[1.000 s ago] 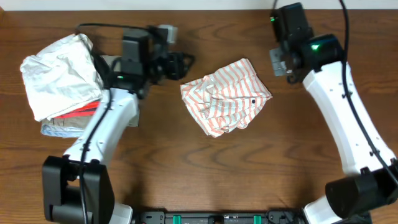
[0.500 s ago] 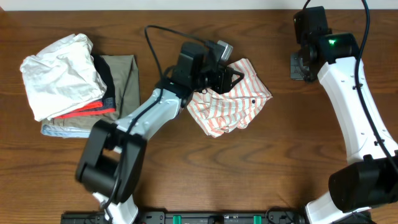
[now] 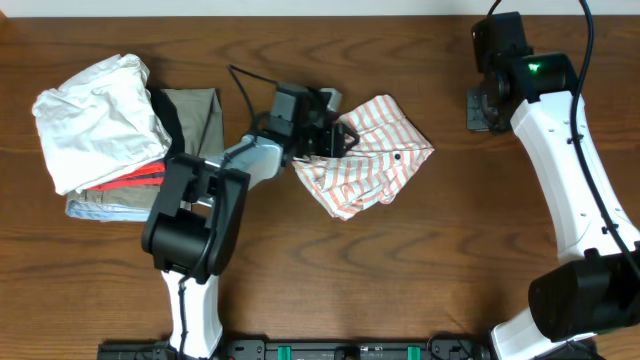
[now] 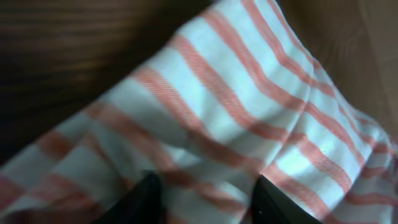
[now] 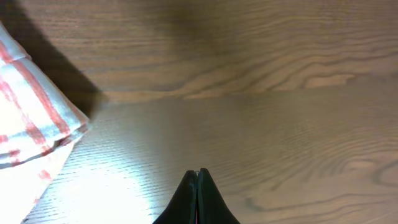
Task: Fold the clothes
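left tool (image 4: 208, 199) parted, pressing on striped garment (image 3: 370, 165) | right tool (image 5: 198, 179) clenched empty over table (image 5: 280, 93)

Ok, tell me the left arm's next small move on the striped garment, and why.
Probably close the left gripper on the striped garment. Its fingers sit apart at the garment's edge with fabric between them, and the garment lies crumpled. The right gripper is shut, off the cloth.

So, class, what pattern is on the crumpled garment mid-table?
The garment has orange-red and white stripes, clearest in the left wrist view.
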Robot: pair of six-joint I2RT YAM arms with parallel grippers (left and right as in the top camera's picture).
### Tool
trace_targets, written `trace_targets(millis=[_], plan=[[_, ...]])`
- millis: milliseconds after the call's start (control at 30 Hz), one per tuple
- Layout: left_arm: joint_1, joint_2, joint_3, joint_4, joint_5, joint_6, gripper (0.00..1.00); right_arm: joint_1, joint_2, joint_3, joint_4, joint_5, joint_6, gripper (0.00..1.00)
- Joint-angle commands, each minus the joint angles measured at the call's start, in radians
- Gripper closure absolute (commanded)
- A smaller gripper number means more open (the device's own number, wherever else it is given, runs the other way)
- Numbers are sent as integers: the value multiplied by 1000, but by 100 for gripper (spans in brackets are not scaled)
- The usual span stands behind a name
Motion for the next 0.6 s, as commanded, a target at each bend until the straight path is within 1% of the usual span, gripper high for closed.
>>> trace_targets(millis=[0, 100, 267, 367, 467, 567], plan=[[34, -20, 6, -10, 40, -10, 52, -4, -2, -5, -1, 5, 18, 99], [39, -85, 6, -11, 88, -10, 52, -4, -2, -5, -2, 5, 18, 99], [34, -272, 6, -20, 122, -10, 52, -5, -2, -5, -2, 13, 18, 99], [27, -391, 6, -60, 121, -13, 52, -15, -2, -5, 2, 45, 8, 99], [11, -445, 6, -106, 117, -11, 52, -42, -4, -5, 2, 61, 15, 99], [-20, -438, 5, -158, 104, -8, 52, -90, -5, -5, 3, 61, 55, 99]])
